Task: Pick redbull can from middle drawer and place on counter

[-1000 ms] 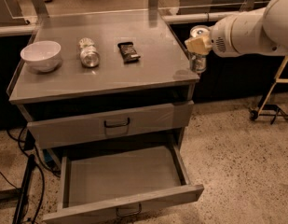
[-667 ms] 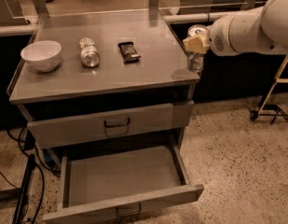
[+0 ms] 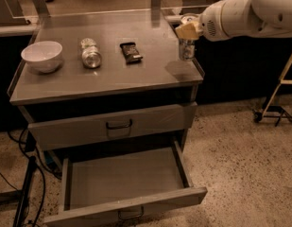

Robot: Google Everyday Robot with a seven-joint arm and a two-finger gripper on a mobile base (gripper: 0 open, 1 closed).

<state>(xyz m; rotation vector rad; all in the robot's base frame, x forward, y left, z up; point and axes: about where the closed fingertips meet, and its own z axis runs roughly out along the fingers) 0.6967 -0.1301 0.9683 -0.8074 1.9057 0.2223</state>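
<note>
My gripper is at the right rear of the counter, coming in from the right on the white arm. It is shut on the top of the redbull can, a slim silver-blue can that hangs upright under the tan fingers, just over the counter's right edge. I cannot tell if the can's base touches the surface. The middle drawer is pulled out low at the front, and its flat floor is bare.
On the counter are a white bowl at the left, a fatter silver can lying on its side, and a dark snack bar. The drawer above is closed. Cables lie on the floor at left, and a yellow stand is at right.
The gripper has carried the can left and slightly up, from beside the counter's right edge to over it. Nothing else has moved.
</note>
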